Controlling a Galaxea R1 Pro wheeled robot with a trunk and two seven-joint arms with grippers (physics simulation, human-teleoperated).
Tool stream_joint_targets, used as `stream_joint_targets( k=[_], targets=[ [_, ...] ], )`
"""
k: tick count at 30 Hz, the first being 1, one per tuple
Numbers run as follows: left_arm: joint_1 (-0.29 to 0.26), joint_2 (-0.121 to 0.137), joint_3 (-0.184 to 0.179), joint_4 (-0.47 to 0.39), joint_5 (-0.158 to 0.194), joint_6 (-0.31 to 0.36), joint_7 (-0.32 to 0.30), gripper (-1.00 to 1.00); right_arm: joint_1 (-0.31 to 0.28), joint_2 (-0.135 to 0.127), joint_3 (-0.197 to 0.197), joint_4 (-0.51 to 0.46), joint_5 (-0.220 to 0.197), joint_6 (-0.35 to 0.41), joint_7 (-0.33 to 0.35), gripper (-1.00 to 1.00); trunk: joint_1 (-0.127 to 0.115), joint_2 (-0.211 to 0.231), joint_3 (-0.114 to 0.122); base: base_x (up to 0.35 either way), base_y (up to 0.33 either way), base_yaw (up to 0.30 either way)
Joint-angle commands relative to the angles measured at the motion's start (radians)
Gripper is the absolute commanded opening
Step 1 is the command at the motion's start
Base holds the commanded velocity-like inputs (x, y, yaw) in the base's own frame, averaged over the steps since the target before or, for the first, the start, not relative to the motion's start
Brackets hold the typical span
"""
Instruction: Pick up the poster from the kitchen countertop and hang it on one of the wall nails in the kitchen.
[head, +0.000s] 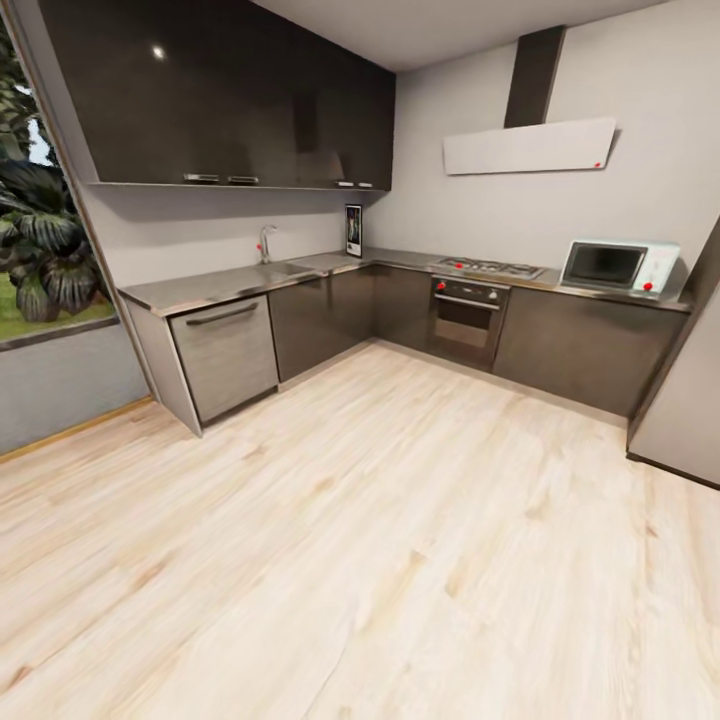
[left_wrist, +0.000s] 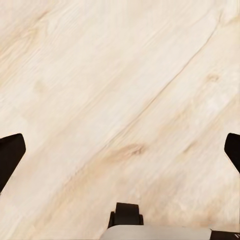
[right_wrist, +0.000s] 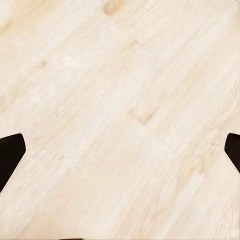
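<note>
Pale wood floor (left_wrist: 120, 90) below both wrists, left tool (left_wrist: 120, 150) spread, right tool (right_wrist: 120, 150) spread, poster (head: 353, 231) upright on countertop (head: 200, 288)

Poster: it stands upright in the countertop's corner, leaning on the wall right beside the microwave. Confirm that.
Not quite. In the head view the poster does stand upright in the corner of the kitchen countertop against the wall, but the microwave is far from it, at the other end past the gas hob. The nearer neighbour is the sink tap.
</note>
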Motion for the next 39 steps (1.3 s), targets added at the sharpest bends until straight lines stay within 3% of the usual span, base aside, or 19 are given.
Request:
stream_joint_targets(
  k=[1,17,39],
  targets=[
    [0.0,0.0,0.001,-0.001,0.0,-0.002,0.0,1.0,-0.001,0.001,-0.007,0.001,0.009,-0.003,-0.001,1.0,0.001,0.0,-0.001,0.34,0.0,0.0],
    [0.0,-0.001,0.001,-0.001,0.0,-0.002,0.0,1.0,-0.001,0.001,-0.007,0.001,0.009,-0.003,-0.001,1.0,0.001,0.0,-0.001,0.34,-0.008,0.0],
    [0.0,0.0,0.001,-0.001,0.0,-0.002,0.0,1.0,-0.001,0.001,-0.007,0.001,0.01,-0.003,-0.001,1.0,0.001,0.0,-0.001,0.34,-0.091,0.0]
  ],
)
